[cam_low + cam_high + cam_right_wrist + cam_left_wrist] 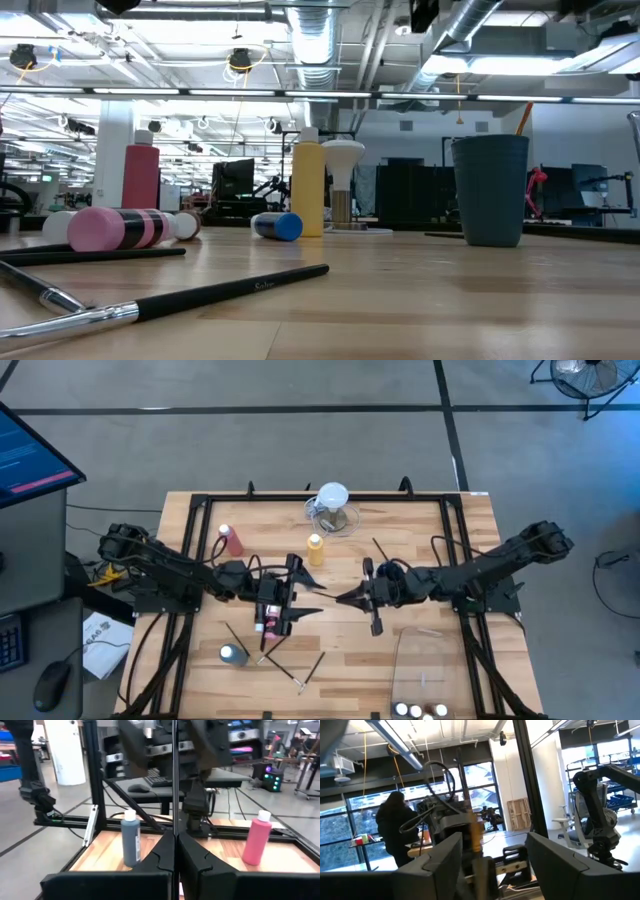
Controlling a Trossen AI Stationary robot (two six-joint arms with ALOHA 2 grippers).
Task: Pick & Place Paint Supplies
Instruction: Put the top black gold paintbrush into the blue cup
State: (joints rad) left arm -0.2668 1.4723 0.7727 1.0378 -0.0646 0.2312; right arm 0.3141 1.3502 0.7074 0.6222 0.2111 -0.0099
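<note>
Right end effector (352, 597) is clamped on a thin paintbrush (174, 775) held roughly level at mid-surface. Left end effector (308, 593), fingers apart, faces it closely. Judged step: handing the brush across or carrying it. The left end effector likely receives it; next move requires a steady carry.
</note>
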